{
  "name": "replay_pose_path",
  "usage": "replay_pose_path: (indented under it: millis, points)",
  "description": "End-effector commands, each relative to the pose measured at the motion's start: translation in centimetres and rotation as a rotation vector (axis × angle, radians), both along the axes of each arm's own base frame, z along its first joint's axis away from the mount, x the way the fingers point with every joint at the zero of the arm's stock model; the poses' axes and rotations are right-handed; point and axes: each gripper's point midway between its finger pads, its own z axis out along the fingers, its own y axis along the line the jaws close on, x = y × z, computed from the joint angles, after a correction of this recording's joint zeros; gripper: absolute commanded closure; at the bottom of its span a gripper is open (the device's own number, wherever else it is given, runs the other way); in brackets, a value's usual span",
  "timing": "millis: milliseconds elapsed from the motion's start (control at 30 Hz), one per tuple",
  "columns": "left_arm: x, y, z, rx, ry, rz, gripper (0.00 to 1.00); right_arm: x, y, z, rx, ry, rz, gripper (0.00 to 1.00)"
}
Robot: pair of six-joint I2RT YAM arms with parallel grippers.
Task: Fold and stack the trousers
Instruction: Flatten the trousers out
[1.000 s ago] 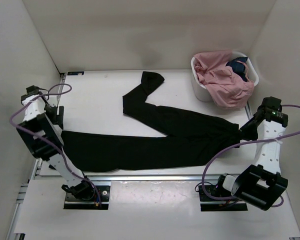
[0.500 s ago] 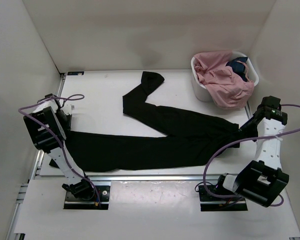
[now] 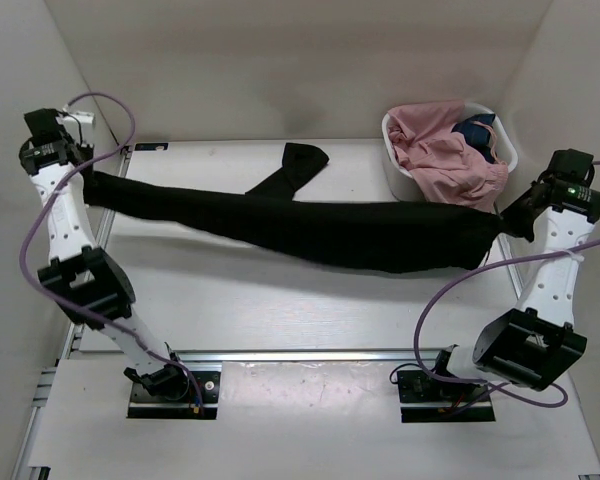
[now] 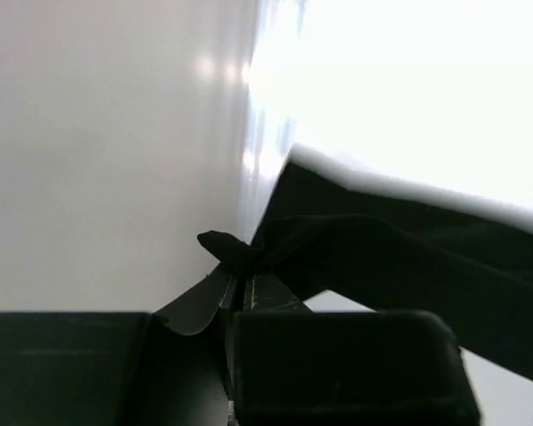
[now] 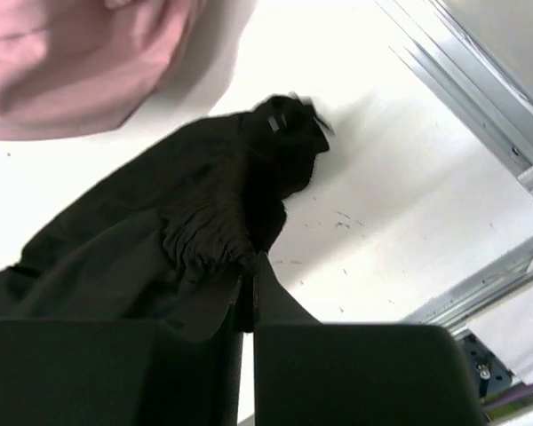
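Black trousers [image 3: 320, 228] hang stretched between the two grippers above the white table [image 3: 280, 300]. My left gripper [image 3: 88, 180] is shut on the hem of one leg at the far left; in the left wrist view [image 4: 240, 266] a pinch of black cloth [image 4: 382, 257] sticks out past the fingertips. My right gripper [image 3: 505, 225] is shut on the waistband at the right; in the right wrist view [image 5: 249, 275] bunched black fabric [image 5: 204, 222] fills the jaws. The other leg [image 3: 295, 165] trails back on the table toward the far wall.
A white basket [image 3: 408, 180] stuffed with pink clothing [image 3: 445, 160] and something dark blue stands at the back right, just behind the right gripper. White walls enclose the table on three sides. Metal rails run along the table's near edge [image 3: 300, 355] and left side.
The left gripper came down on the leg hem at the near left, shut on it and lifted it up and back. The right arm rose too, and the trousers now hang taut.
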Motion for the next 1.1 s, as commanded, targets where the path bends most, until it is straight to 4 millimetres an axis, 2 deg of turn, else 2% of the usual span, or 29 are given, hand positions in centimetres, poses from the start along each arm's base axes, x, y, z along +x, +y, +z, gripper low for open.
replay_pose_path:
  millis: [0,67,100,167,267,467,567,600,633,667,700,733,800,833,867,967,1067]
  points:
    - [-3.6,1.3,3.0,0.136,0.024,0.042,0.86,-1.2,-0.4,-0.1,-0.030,0.025,-0.014,1.00]
    - [-5.3,1.5,0.6,0.132,0.100,0.056,0.86,-1.9,-0.1,-1.2,-0.025,0.048,-0.006,1.00]
    - [-5.6,1.3,-0.2,0.124,0.118,0.054,0.86,-2.3,0.1,-1.6,-0.022,0.055,-0.005,1.00]
    - [-6.5,1.9,-0.7,0.108,0.128,0.072,0.86,-2.7,0.3,-2.5,-0.015,0.071,-0.005,1.00]
    - [-7.4,2.5,-0.3,0.116,0.124,0.088,0.86,-3.1,0.5,-3.4,-0.009,0.086,-0.005,1.00]
    - [-10.3,3.1,-3.2,0.090,0.210,0.105,0.86,-5.0,0.8,-4.5,-0.023,0.113,-0.008,1.00]
    - [-12.5,3.4,-4.6,0.076,0.243,0.128,0.86,-6.7,1.3,-5.6,-0.018,0.156,-0.014,1.00]
    - [-13.0,3.4,-5.0,0.073,0.245,0.125,0.86,-8.3,1.9,-7.1,0.001,0.195,-0.038,1.00]
    - [-14.5,3.1,-7.0,0.042,0.286,0.127,0.86,-9.2,2.3,-8.1,0.016,0.212,-0.051,1.00]
    - [-15.4,2.9,-6.9,0.049,0.273,0.138,0.86,-10.2,2.6,-9.1,0.021,0.236,-0.070,1.00]
    - [-16.2,2.5,-7.7,0.042,0.287,0.128,0.86,-12.0,3.5,-11.1,0.052,0.271,-0.100,1.00]
    - [-17.8,1.7,-9.3,0.028,0.321,0.122,0.86,-13.0,3.7,-11.9,0.060,0.289,-0.132,0.99]
    - [-19.2,1.3,-10.5,0.020,0.338,0.126,0.86,-14.5,4.0,-13.0,0.071,0.302,-0.181,0.46]
    - [-20.5,0.7,-11.5,0.009,0.366,0.124,0.86,-15.4,4.2,-13.3,0.086,0.325,-0.227,0.29]
    - [-21.0,0.6,-11.8,0.004,0.371,0.116,0.86,-15.6,4.3,-13.0,0.086,0.311,-0.237,0.16]
    - [-21.6,-0.1,-12.2,-0.001,0.374,0.101,0.86,-13.9,4.8,-9.5,0.110,0.174,-0.238,0.15]
    - [-21.8,-0.6,-12.2,-0.006,0.364,0.094,0.86,-12.7,6.4,-7.7,0.194,0.073,-0.216,0.14]
